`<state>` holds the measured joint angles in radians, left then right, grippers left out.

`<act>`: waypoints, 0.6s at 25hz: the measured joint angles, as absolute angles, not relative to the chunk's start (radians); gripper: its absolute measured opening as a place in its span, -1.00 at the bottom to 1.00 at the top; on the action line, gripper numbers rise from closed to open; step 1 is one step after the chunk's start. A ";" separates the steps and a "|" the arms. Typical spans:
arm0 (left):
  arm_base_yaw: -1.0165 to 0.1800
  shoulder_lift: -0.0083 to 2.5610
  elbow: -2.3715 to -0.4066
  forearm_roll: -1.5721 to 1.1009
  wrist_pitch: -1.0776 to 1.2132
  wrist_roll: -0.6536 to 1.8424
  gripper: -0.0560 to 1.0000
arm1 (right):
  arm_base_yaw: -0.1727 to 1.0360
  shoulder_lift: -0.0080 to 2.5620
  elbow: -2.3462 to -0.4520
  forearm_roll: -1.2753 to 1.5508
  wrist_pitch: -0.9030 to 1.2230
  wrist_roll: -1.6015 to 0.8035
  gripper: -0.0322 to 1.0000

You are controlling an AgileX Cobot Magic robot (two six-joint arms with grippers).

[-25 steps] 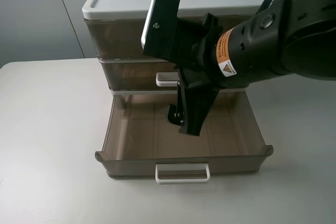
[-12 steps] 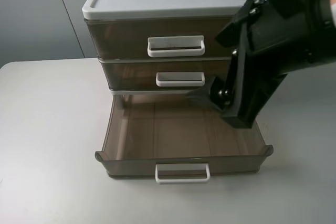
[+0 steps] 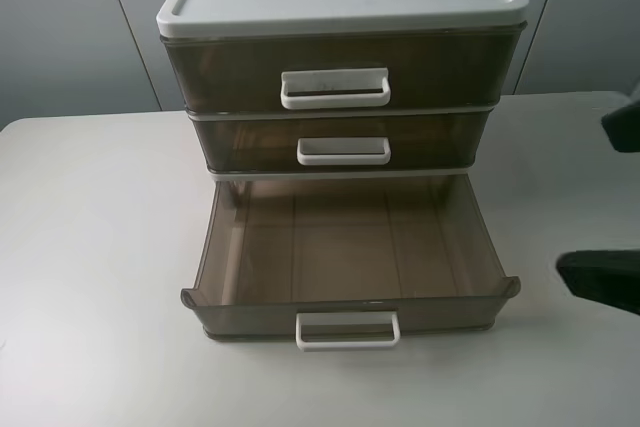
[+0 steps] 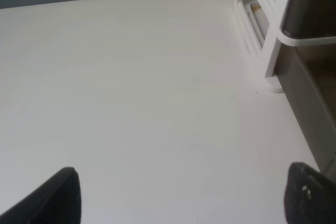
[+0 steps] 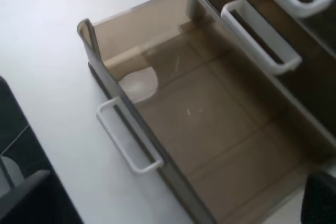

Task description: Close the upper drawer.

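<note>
White table (image 3: 90,247) — upper drawer (image 3: 338,59) shut, bottom drawer (image 3: 250,315) open.

upper drawer (image 3: 225,72): smoky-brown, translucent, tall front
handle (image 3: 335,88): white loop, wide
state: pushed in, flush
place: upper centre of frame

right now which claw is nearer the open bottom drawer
Right. The right claw sits just off the bottom drawer's right end, open. The left claw is out of the overhead view; its camera shows only the cabinet's side across the table.
</note>
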<state>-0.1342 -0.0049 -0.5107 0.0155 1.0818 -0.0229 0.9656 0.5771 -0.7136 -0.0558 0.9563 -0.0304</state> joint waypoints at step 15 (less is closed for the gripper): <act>-0.134 -0.005 -0.511 0.016 1.082 -0.023 0.51 | 0.964 0.097 -0.511 -0.040 1.104 0.023 0.41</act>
